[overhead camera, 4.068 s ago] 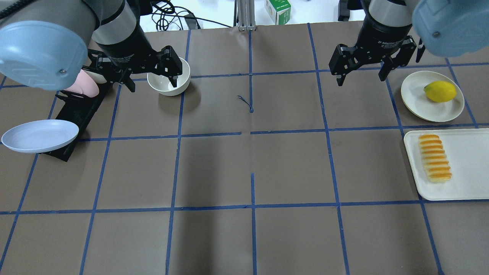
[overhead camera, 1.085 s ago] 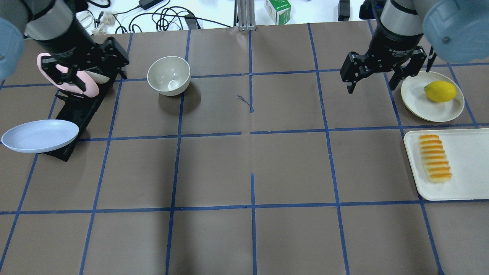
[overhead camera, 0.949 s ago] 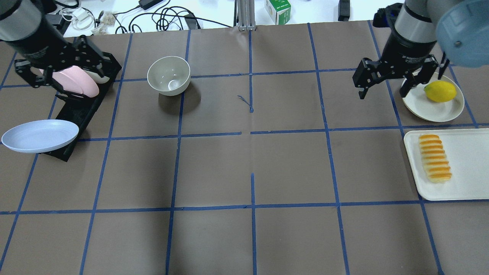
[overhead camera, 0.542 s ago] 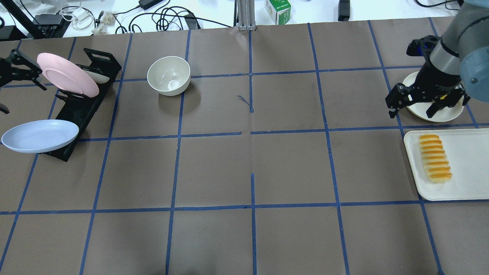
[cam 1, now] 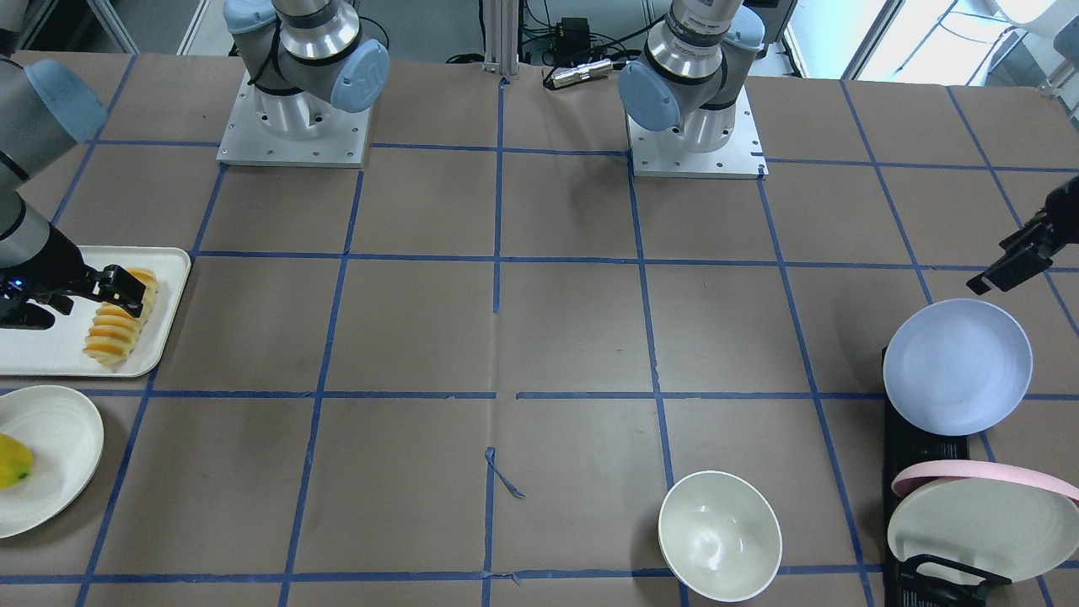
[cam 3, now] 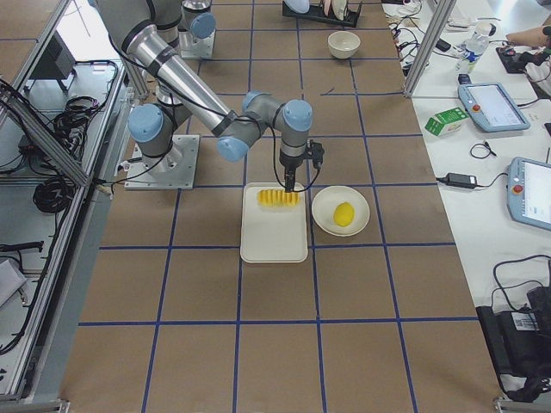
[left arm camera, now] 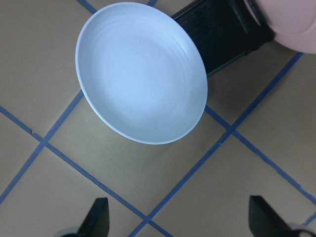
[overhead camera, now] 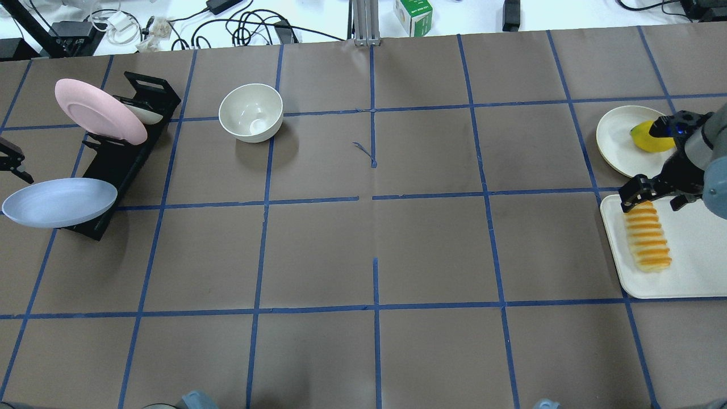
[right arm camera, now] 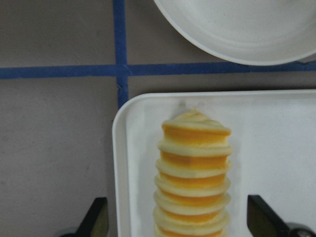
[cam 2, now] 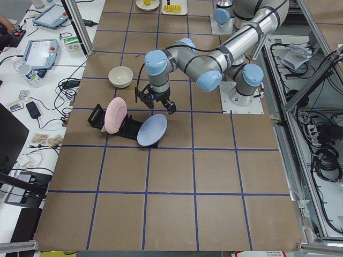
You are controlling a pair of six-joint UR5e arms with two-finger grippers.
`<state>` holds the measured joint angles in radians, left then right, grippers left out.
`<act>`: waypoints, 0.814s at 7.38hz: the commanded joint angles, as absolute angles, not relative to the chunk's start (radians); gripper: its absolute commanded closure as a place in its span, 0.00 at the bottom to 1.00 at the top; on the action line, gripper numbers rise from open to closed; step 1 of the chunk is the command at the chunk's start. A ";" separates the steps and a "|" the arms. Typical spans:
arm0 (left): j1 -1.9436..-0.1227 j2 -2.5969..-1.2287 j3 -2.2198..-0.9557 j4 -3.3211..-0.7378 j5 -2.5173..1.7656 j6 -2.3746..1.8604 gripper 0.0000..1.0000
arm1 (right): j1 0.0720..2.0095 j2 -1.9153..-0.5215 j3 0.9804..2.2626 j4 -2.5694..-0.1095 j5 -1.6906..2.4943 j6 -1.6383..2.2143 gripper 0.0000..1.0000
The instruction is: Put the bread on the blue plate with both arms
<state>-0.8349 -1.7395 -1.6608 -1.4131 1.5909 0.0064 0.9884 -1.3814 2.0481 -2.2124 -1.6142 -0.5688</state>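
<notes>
The bread (overhead camera: 647,236) lies crosswise on a white tray (overhead camera: 698,250) at the right edge. My right gripper (overhead camera: 656,199) is open and hovers over the loaf's far end. In the right wrist view its fingers stand either side of the bread (right arm camera: 195,177) without touching it. The blue plate (overhead camera: 59,201) leans on the near end of a black rack (overhead camera: 122,165) at the left edge. My left gripper (overhead camera: 11,165) is open and empty, just beyond the plate. In the left wrist view it is off to the side of the blue plate (left arm camera: 140,71).
A white plate (overhead camera: 616,136) with a yellow fruit (overhead camera: 647,139) sits just beyond the tray. A cream bowl (overhead camera: 251,112) stands at the back left. A pink plate (overhead camera: 99,111) stands in the rack.
Both arms swung outward. The left gripper went from the bowl past the rack to the blue plate. The right gripper moved right and nearer, from the fruit plate to the bread.
</notes>
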 commanded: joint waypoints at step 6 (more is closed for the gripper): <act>-0.761 -1.900 -1.692 -1.183 1.649 0.015 0.21 | 0.934 -1.298 2.092 -2.255 -1.598 -0.673 0.00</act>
